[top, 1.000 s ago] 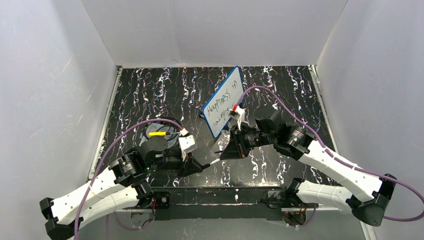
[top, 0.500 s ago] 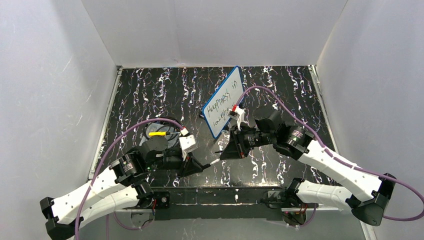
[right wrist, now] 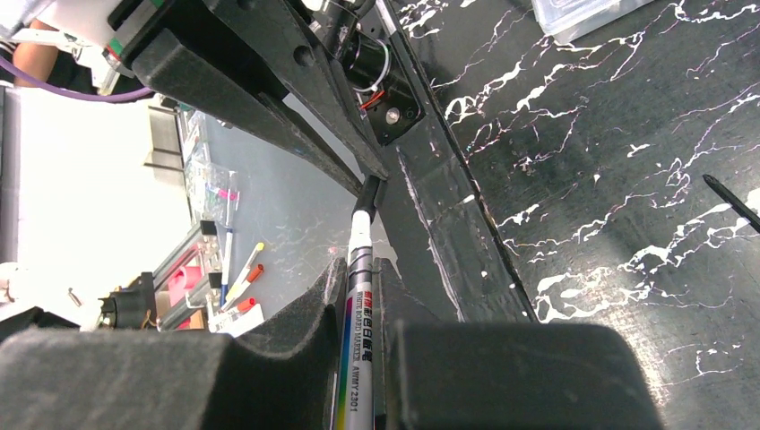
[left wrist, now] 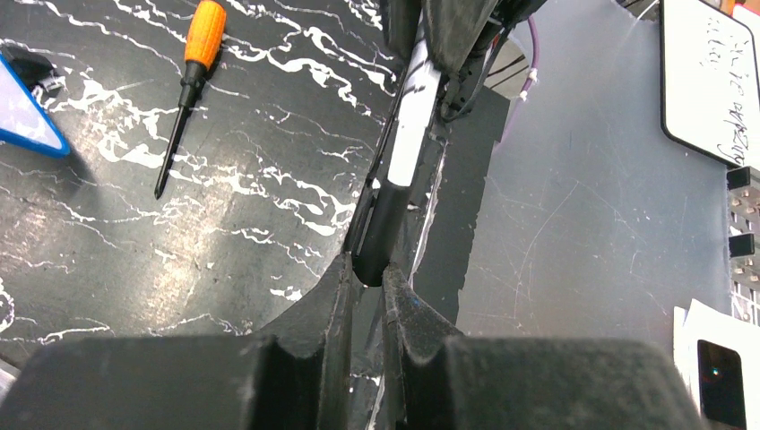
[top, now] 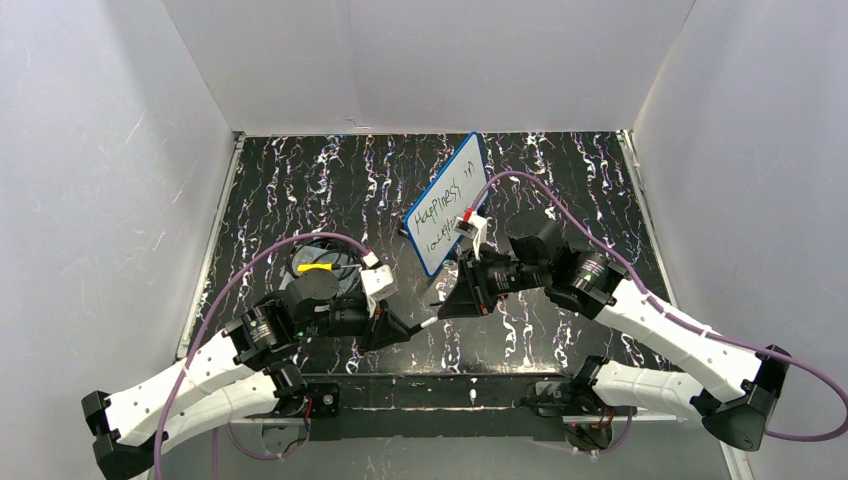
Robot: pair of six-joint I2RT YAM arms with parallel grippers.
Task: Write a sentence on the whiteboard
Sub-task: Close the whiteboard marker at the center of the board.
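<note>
Done: our sentence (top: pixel 443 201) fills the whiteboard (top: pixel 474 152).
Remaining: we judge capping.
Left gripper (left wrist: pixel 367 273): clenches cap (left wrist: pixel 381 226).
Right gripper (right wrist: pixel 358 309): grasps marker (right wrist: pixel 359 258).

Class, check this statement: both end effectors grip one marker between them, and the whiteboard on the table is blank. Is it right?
No: the whiteboard is not blank. The top external view shows black handwriting in two lines on it. The left end effector and right end effector do both grip one marker between them.

Black white-veined table (top: pixel 300 190) bearing the whiteboard (top: pixel 447 205), an orange-handled screwdriver (left wrist: pixel 184 85) and a clear tray (top: pixel 305 255), all apart.
</note>
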